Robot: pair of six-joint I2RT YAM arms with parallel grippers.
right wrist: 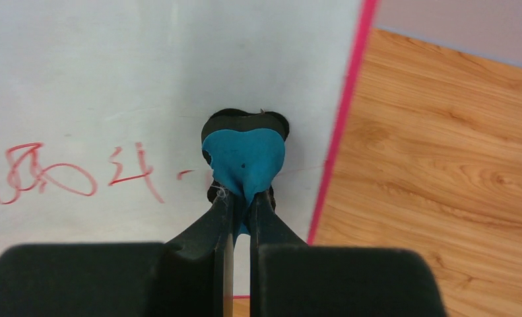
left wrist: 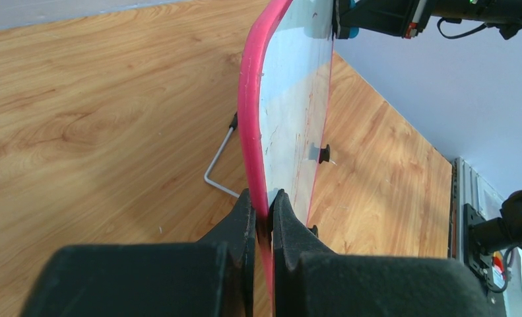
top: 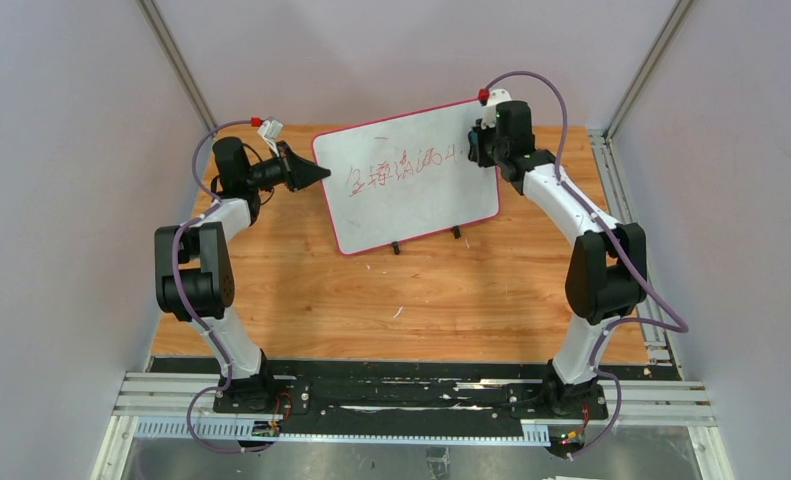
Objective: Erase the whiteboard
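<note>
The whiteboard (top: pixel 408 175) is white with a red-pink frame and stands tilted on the wooden table, with red handwriting (top: pixel 401 163) across its middle. My left gripper (top: pixel 321 174) is shut on the frame at the board's left edge; in the left wrist view the frame (left wrist: pixel 250 119) runs between my left gripper's (left wrist: pixel 263 206) fingers. My right gripper (top: pixel 474 146) is shut on a blue-and-black eraser (right wrist: pixel 243 153), which presses on the whiteboard (right wrist: pixel 113 79) near its right edge, just right of the red characters (right wrist: pixel 60 175).
The board rests on two small black feet (top: pixel 426 239) and a wire stand (left wrist: pixel 220 162) behind it. Grey walls enclose the wooden table (top: pixel 401 300) on three sides. Black rails (top: pixel 411 395) with the arm bases run along the near edge.
</note>
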